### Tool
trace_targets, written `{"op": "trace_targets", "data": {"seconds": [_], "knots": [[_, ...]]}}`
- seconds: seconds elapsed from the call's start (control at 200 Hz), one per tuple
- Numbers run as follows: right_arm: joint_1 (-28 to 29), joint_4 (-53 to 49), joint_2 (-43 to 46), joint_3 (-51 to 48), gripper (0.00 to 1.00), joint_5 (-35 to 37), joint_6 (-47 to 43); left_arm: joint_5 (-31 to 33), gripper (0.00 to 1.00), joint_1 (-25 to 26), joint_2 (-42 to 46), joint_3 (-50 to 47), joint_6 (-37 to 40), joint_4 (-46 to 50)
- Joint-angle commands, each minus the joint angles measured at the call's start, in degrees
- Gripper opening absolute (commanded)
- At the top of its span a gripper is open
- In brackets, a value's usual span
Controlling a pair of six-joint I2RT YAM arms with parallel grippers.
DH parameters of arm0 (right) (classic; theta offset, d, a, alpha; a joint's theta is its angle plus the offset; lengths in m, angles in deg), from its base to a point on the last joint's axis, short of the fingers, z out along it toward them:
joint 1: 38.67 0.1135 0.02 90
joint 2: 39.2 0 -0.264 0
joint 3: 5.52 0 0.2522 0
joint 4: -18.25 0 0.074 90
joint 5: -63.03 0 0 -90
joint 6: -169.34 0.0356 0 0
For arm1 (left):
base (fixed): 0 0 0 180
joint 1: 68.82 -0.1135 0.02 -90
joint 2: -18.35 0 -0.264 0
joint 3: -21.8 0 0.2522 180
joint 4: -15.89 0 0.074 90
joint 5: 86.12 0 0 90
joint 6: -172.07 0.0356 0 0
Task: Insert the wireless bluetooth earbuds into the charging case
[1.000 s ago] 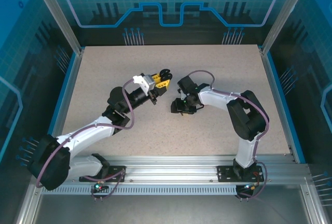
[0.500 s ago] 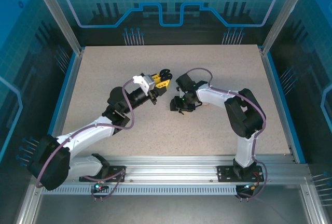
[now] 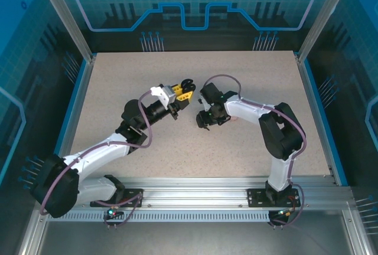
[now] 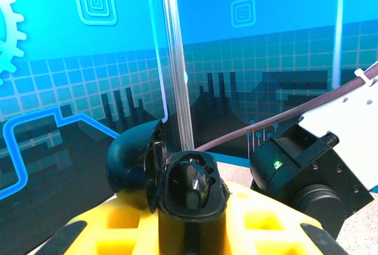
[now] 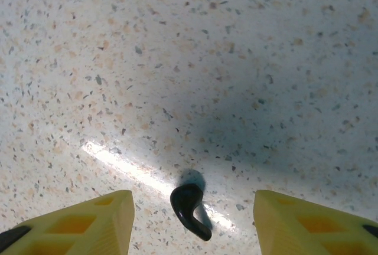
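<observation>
At mid-worktop (image 3: 118,84) the two claws meet. The left claw (image 3: 184,90) is to the left and farther back, and the right claw (image 3: 204,119) is to the right and nearer. The case (image 4: 192,190) sits clamped in the left claw, raised off the worktop. In the left wrist view its lid (image 4: 133,160) stands hinged open to the left. One earbud (image 5: 190,211) lies on the worktop below the right claw, between its spread fingers and touching neither.

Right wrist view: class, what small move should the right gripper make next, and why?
Probably lower the right gripper onto the black earbud: it lies on the table between the open fingers, not yet gripped, while the left gripper holds the open charging case.
</observation>
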Motion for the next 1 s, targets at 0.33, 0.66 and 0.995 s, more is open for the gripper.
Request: {"op": "trace_targets", "data": {"seconds": [0.33,0.66,0.995], "knots": [[3.23,-3.78,-4.87,3.29,0.46,4.87,-7.75,1.16,0.00,-0.45,1.49,0.02,-1.44,-2.64],[4.28,-5.25,-7.62,4.93,0.38,7.25,-7.86,1.24,0.00,-0.51,1.78,-0.06,-1.18,-2.43],[4.32,-5.81,-6.64,3.63,0.36,7.85,-8.21,1.16,0.00,-0.65,1.69,-0.09,-1.27,-2.35]]}}
